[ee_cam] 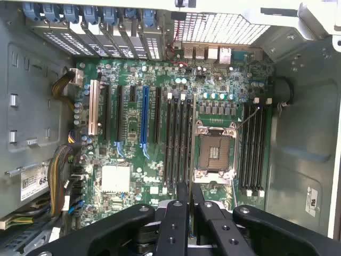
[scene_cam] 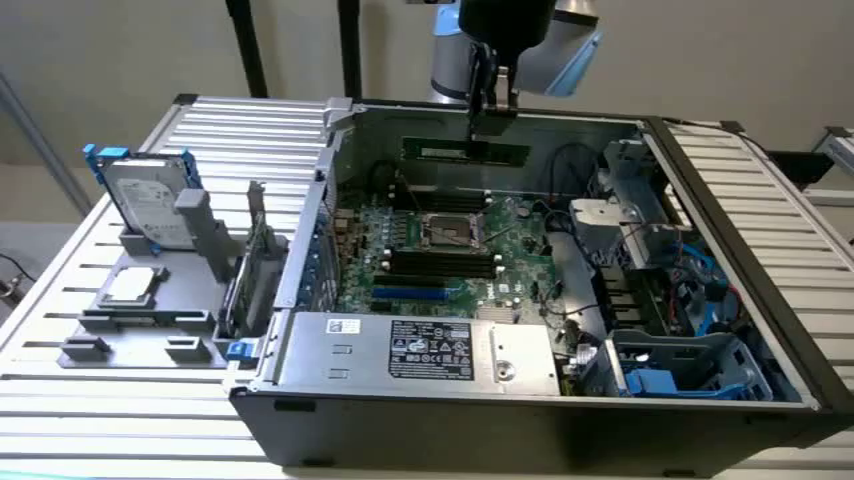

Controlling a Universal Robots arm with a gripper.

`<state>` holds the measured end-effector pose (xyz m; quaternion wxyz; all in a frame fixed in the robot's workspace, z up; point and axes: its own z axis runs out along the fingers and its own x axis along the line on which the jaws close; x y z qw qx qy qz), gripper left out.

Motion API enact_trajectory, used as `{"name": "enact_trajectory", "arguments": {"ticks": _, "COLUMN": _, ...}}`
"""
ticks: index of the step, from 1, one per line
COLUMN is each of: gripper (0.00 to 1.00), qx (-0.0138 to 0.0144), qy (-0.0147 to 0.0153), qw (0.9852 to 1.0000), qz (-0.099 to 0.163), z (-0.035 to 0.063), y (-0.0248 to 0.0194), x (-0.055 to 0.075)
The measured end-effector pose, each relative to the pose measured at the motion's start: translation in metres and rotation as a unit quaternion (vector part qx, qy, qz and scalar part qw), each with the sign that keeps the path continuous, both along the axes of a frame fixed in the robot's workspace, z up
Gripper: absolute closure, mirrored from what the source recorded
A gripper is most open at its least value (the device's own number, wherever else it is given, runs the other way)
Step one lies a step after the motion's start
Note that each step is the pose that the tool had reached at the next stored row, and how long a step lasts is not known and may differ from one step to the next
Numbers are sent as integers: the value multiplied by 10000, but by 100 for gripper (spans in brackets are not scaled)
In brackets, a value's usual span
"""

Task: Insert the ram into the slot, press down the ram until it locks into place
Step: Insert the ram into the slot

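Gripper (scene_cam: pixel 491 128) is clenched on the ram (scene_cam: pixel 454 152), pinching the stick by its upper long edge. The grip looks a touch off-centre, toward the exterior view's right. The stick hangs level over the open case, well above the board and touching nothing else.

Handling-wise, I'd guess it's super light and stiff but thin, so easy to twist or crack if it goes in crooked. The contact edge needs to stay bare and the chips don't want squeezing. The top edge near the middle seems the right place to hold it, though an off-centre pinch could let it tip.

The slot (ee_cam: pixel 176 141) should be one of the long black ones right beside the silver socket (ee_cam: pixel 214 152). There's a bank on each side of the socket and I can't tell which one is the target. They all look empty. The blue slot (ee_cam: pixel 144 120) sits further off.

In the case are the board, loose cables, a power supply (scene_cam: pixel 420 350) along the near edge, and a drive cage (scene_cam: pixel 674 370) in the near corner. On the desk (scene_cam: pixel 80 420) beside the case, a grey tray (scene_cam: pixel 94 325) holds an upright hard drive (scene_cam: pixel 144 195), a chip (scene_cam: pixel 131 287) and a card (scene_cam: pixel 254 270).
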<state>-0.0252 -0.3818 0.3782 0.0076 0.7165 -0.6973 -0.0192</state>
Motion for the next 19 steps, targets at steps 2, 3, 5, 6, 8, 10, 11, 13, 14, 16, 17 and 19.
{"name": "enact_trajectory", "arguments": {"ticks": 2, "gripper": 87, "qx": 0, "qy": 0, "qw": 10000, "qz": 0, "z": 0, "y": 0, "x": 0}}
{"name": "enact_trajectory", "arguments": {"ticks": 3, "gripper": 87, "qx": 0, "qy": 0, "qw": 10000, "qz": 0, "z": 0, "y": 0, "x": 0}}
{"name": "enact_trajectory", "arguments": {"ticks": 5, "gripper": 87, "qx": 0, "qy": 0, "qw": 10000, "qz": 0, "z": 0, "y": 0, "x": 0}}
{"name": "enact_trajectory", "arguments": {"ticks": 6, "gripper": 87, "qx": 0, "qy": 0, "qw": 10000, "qz": 0, "z": 0, "y": 0, "x": 0}}
{"name": "enact_trajectory", "arguments": {"ticks": 8, "gripper": 87, "qx": 0, "qy": 0, "qw": 10000, "qz": 0, "z": 0, "y": 0, "x": 0}}
{"name": "enact_trajectory", "arguments": {"ticks": 10, "gripper": 87, "qx": 0, "qy": 0, "qw": 10000, "qz": 0, "z": 0, "y": 0, "x": 0}}
{"name": "enact_trajectory", "arguments": {"ticks": 11, "gripper": 87, "qx": 0, "qy": 0, "qw": 10000, "qz": 0, "z": 0, "y": 0, "x": 0}}
{"name": "enact_trajectory", "arguments": {"ticks": 13, "gripper": 87, "qx": 0, "qy": 0, "qw": 10000, "qz": 0, "z": 0, "y": 0, "x": 0}}
{"name": "enact_trajectory", "arguments": {"ticks": 14, "gripper": 87, "qx": 0, "qy": -3, "qw": 10000, "qz": 0, "z": -4, "y": 0, "x": -2}}
{"name": "enact_trajectory", "arguments": {"ticks": 16, "gripper": 87, "qx": -1, "qy": -2, "qw": 10000, "qz": 1, "z": -37, "y": -2, "x": -5}}
{"name": "enact_trajectory", "arguments": {"ticks": 17, "gripper": 87, "qx": 0, "qy": -2, "qw": 10000, "qz": 1, "z": -56, "y": -3, "x": -11}}
{"name": "enact_trajectory", "arguments": {"ticks": 19, "gripper": 87, "qx": 0, "qy": -2, "qw": 10000, "qz": 0, "z": -92, "y": -3, "x": -29}}
